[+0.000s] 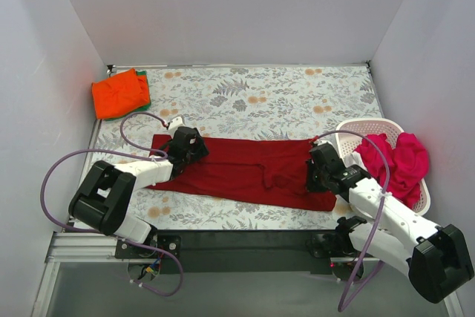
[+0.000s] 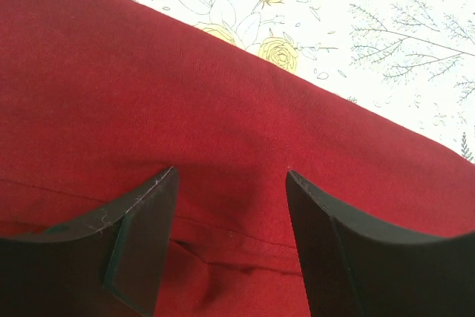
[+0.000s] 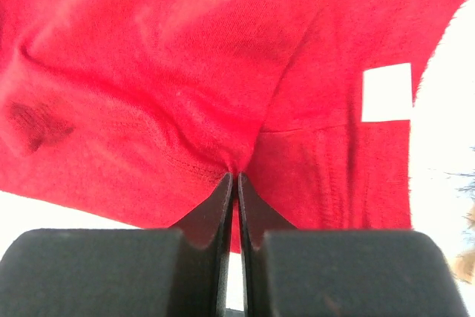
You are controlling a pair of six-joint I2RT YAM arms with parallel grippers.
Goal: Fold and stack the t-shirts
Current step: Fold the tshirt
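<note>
A large dark crimson t-shirt (image 1: pixel 245 170) lies spread across the near middle of the table. My left gripper (image 1: pixel 190 146) is open over its left end; in the left wrist view the fingers (image 2: pixel 145 235) straddle a hem fold of the crimson cloth (image 2: pixel 223 131). My right gripper (image 1: pixel 320 171) is shut on the shirt's right end; the right wrist view shows the cloth (image 3: pixel 185 72) pinched between the fingertips (image 3: pixel 236 180), a white label (image 3: pixel 387 92) to the right. A folded orange t-shirt (image 1: pixel 119 93) sits on a green one (image 1: pixel 145 99) at the far left.
A white basket (image 1: pixel 364 128) at the right holds magenta-pink t-shirts (image 1: pixel 401 157). The table has a floral cloth (image 1: pixel 282 98). White walls enclose the left, back and right. Purple cables loop by the left arm.
</note>
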